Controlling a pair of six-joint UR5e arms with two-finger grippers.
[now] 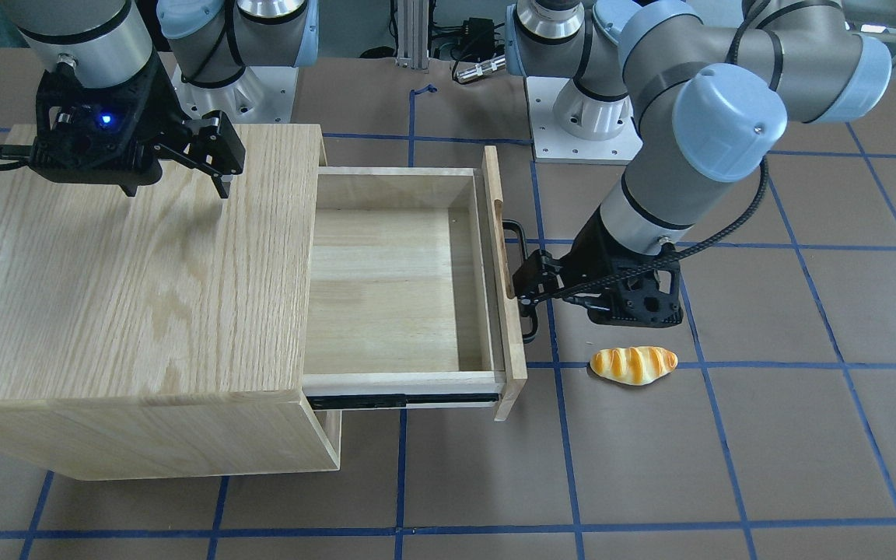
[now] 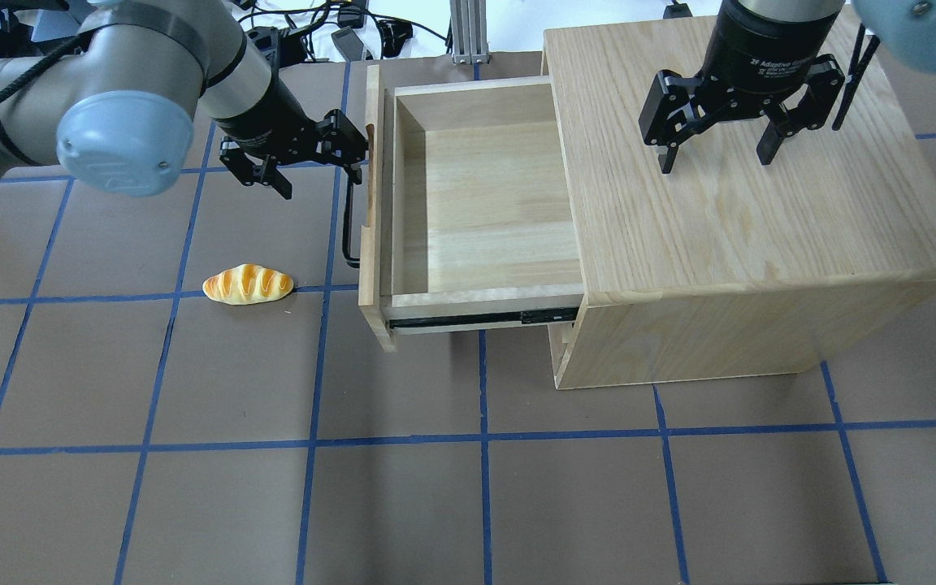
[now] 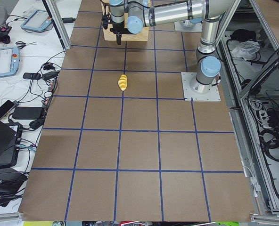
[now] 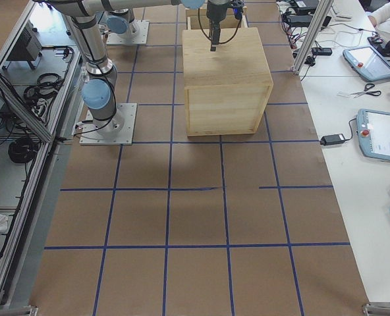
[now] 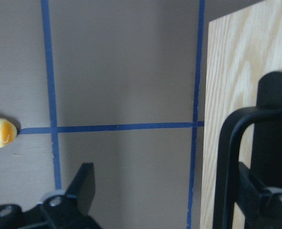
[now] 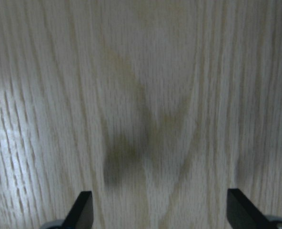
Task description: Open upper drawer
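Note:
The upper drawer [image 2: 484,195] stands pulled far out of the oak cabinet [image 2: 744,211] and its box is empty [image 1: 393,280]. Its black bar handle [image 2: 348,227] is on the flat front [image 1: 506,264]. My left gripper [image 2: 318,171] is open at the handle's far end. In the left wrist view [image 5: 179,200] one finger [image 5: 272,202] sits by the handle bar [image 5: 229,162] against the drawer front, the other out over the mat. My right gripper [image 2: 716,161] is open and empty just above the cabinet top, as the right wrist view [image 6: 162,212] also shows.
A toy bread roll [image 2: 248,284] lies on the brown mat right of the drawer front in the front view [image 1: 633,365]. The cabinet's lower front sits shut under the drawer. Blue tape lines grid the mat.

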